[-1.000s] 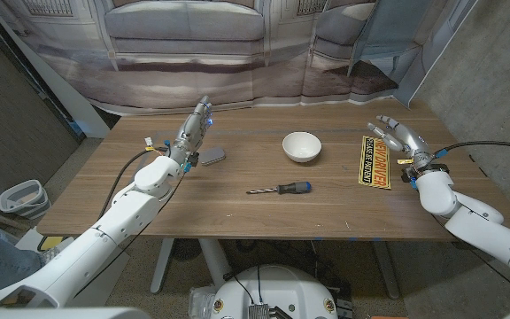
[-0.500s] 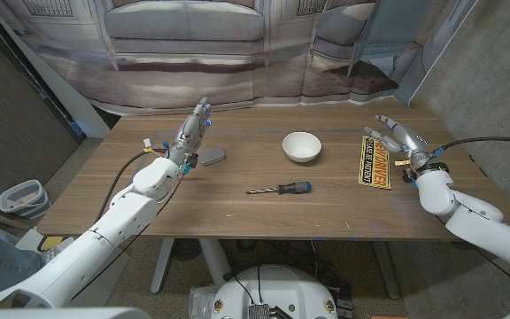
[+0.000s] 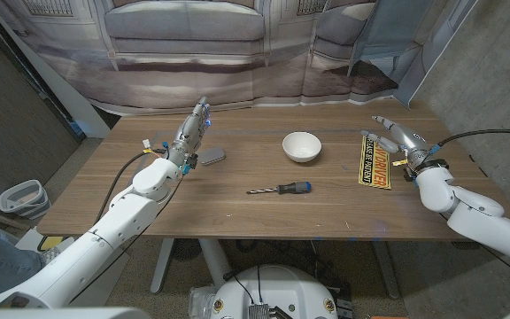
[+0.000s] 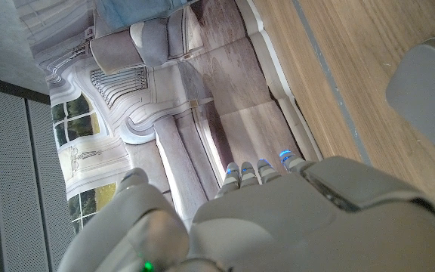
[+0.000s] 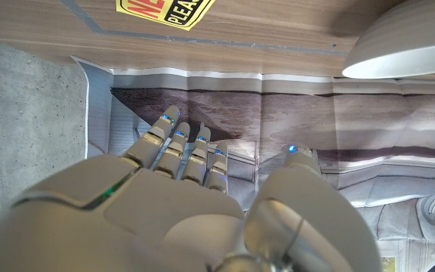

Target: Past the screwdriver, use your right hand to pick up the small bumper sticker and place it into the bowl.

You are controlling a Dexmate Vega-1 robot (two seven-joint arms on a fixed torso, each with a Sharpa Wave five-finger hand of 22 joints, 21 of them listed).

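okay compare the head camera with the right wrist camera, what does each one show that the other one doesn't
Only the head view takes in the whole wooden table, with the screwdriver lying in the middle, the left hand raised beside a small grey object, and the full length of the bumper sticker.

Only the right wrist view gives a close look along the palm of the right hand, fingers apart and holding nothing.

Both show the right hand, the yellow sticker and the white bowl, though the wrist view catches just an edge of the sticker and of the bowl.
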